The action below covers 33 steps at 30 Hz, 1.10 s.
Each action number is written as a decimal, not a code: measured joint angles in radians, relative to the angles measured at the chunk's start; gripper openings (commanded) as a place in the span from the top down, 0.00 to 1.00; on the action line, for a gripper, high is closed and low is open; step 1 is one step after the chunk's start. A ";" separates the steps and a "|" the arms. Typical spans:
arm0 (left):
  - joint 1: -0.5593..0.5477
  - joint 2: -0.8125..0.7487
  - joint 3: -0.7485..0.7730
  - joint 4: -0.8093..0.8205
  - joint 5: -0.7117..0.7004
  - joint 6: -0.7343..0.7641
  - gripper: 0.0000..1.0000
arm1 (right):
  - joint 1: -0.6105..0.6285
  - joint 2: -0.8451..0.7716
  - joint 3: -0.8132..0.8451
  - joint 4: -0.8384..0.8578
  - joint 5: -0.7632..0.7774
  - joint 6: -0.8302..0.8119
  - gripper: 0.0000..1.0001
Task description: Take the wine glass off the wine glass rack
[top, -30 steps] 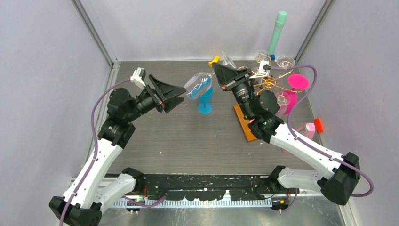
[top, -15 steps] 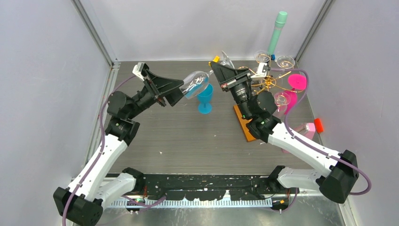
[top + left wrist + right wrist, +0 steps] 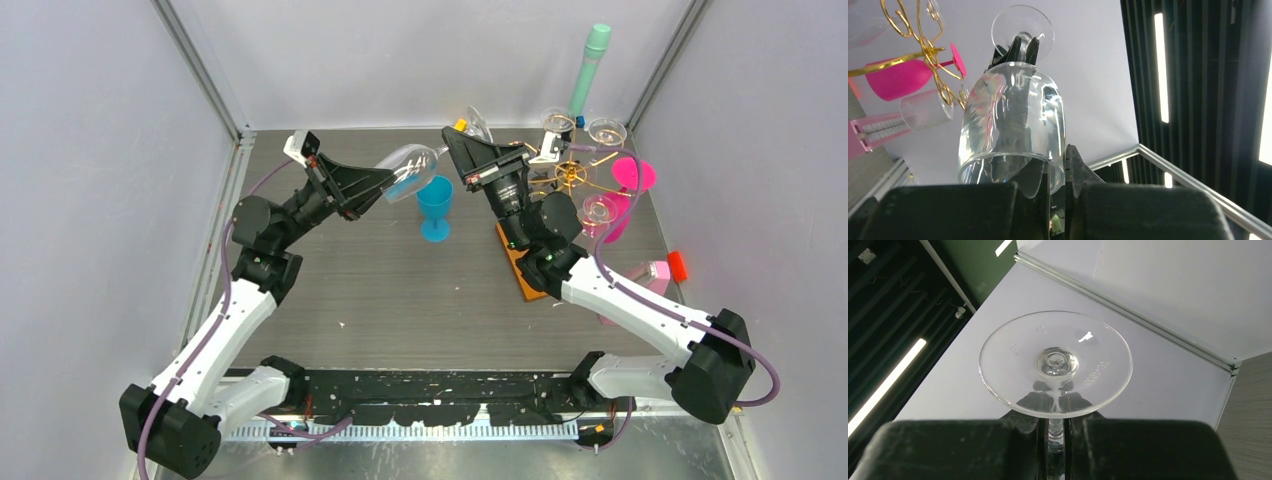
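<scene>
Since a second ago the left gripper (image 3: 388, 184) has swung up toward the back of the table, and its jaws have gone from wide apart beside the bowl to pinched on it. From above, the clear stemmed wine glass (image 3: 412, 167) hangs tilted in the air between the two arms. It is over the blue plastic goblet (image 3: 435, 206) and well apart from the wine glass rack (image 3: 570, 176) — a thin gold wire stand on an orange-brown wooden base, with clear and pink glasses hung on it. The right gripper (image 3: 452, 139) meets the glass at its stem end, but this view does not show whether it is clamped there.

The left wrist camera settles the near end. The left gripper's two black fingers (image 3: 1030, 187) are closed on the bowl at its rim, with the glass wall between them. Beyond the bowl the right gripper's fingers sit at the stem, under the round foot (image 3: 1023, 27). The rack's gold curls show off to the left.

The right wrist camera gives what neither of those does — its own fingers (image 3: 1023, 440) pressed together on the thin stem, just below the foot, which is seen flat-on. The bowl and the rack are out of this view.
</scene>
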 measured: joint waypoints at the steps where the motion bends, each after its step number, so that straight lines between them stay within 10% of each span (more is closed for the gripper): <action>1: 0.000 0.000 0.000 0.003 -0.006 0.003 1.00 | 0.000 0.000 -0.001 0.000 -0.001 0.000 0.99; 15: 0.031 0.006 0.012 -0.069 -0.004 0.127 1.00 | -0.001 -0.008 0.002 -0.074 -0.079 -0.054 0.37; 24: 0.147 0.019 0.146 -0.285 0.007 0.325 1.00 | -0.001 -0.007 0.032 -0.142 -0.134 -0.092 0.32; 33: 0.163 0.111 0.500 -0.938 -0.165 0.881 1.00 | -0.001 -0.010 0.084 -0.338 -0.172 -0.179 0.39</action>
